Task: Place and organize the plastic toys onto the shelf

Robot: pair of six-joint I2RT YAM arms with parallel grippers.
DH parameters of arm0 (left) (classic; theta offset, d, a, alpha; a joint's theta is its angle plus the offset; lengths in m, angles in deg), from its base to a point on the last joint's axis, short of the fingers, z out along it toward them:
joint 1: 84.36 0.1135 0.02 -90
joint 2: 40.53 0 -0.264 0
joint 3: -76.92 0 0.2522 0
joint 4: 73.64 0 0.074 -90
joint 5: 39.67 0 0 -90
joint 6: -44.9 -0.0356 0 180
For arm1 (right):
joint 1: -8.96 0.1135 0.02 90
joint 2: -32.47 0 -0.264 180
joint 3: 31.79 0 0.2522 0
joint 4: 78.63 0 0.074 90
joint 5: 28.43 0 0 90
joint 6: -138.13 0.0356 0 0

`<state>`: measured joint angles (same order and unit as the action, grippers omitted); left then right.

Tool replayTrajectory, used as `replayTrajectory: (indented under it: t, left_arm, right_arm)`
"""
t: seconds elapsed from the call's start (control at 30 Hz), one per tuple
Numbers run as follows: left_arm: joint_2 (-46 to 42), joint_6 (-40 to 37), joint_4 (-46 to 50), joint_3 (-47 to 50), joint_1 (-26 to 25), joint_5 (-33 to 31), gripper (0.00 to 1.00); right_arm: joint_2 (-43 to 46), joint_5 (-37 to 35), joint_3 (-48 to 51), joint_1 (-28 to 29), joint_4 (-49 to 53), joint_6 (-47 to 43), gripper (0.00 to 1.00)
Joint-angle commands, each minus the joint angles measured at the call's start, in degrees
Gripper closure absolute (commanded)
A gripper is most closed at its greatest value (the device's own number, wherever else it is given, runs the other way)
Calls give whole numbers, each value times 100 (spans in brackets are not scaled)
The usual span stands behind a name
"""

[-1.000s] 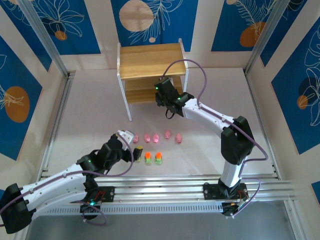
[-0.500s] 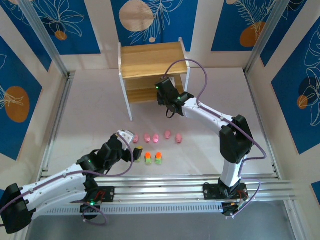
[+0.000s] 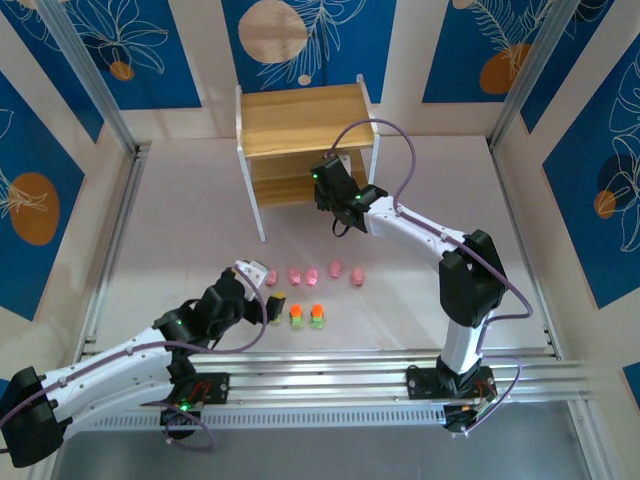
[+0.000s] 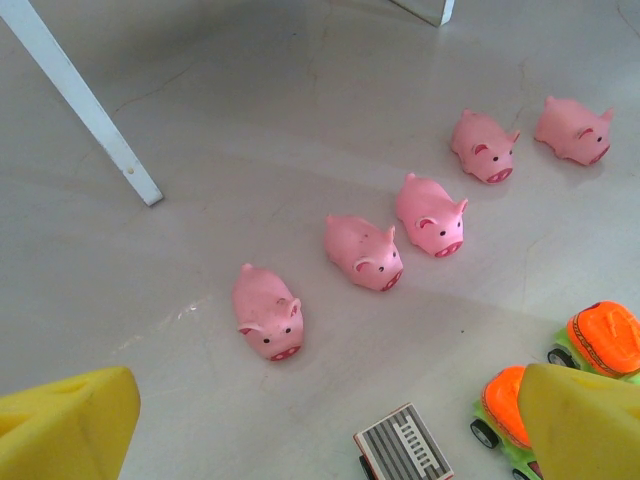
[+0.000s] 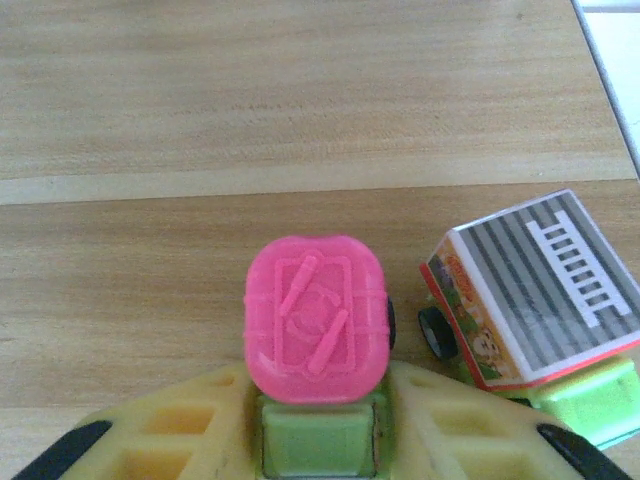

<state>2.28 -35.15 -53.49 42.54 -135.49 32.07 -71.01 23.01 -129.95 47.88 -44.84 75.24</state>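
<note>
From above, the right pincer (image 3: 337, 197) is reaching under the shelf (image 3: 300, 120)'s top board, having edged slightly deeper in. Five pink pigs (image 3: 312, 273) are waiting on the tabletop (image 3: 180, 220).

At the left wrist, the left pincer (image 4: 330, 425) is hanging spread wide above the pigs and the orange-topped cars (image 4: 605, 340).

At the right wrist, the magenta-topped toy (image 5: 315, 318) is resting on the lower board (image 5: 200, 120) beside a grey-topped toy (image 5: 535, 290). Yellow fingers (image 5: 170, 425) are flanking its base; whether they are pinching or releasing, I cannot tell. This placement is probably nearly finished.

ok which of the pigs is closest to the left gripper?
The pig at the left end of the row. It lies just ahead of the left gripper; the rest trail away rightward.
</note>
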Motion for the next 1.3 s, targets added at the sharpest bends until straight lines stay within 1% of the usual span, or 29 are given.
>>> replayTrajectory:
  t: [0.0, 0.33, 0.9, 1.1, 1.27]
  left_arm:
    - [-9, -24, -86, -58, 14, -92, 3]
    - [-4, 5, -87, -57, 13, -207, 1]
    - [-78, 120, -21, -71, 16, -550, 0]
    - [-84, 147, 20, -86, 12, -617, 0]
    - [-36, 133, 31, -115, 16, -582, 2]
  right_arm:
    - [115, -28, 72, -51, -149, 31, 64]
    - [386, 42, 130, 0, -219, -72, 59]
    - [940, 43, 461, 194, -187, -53, 57]
    - [1294, 8, 780, 282, -80, 72, 57]
    - [1793, -114, 1229, 470, -18, 206, 57]
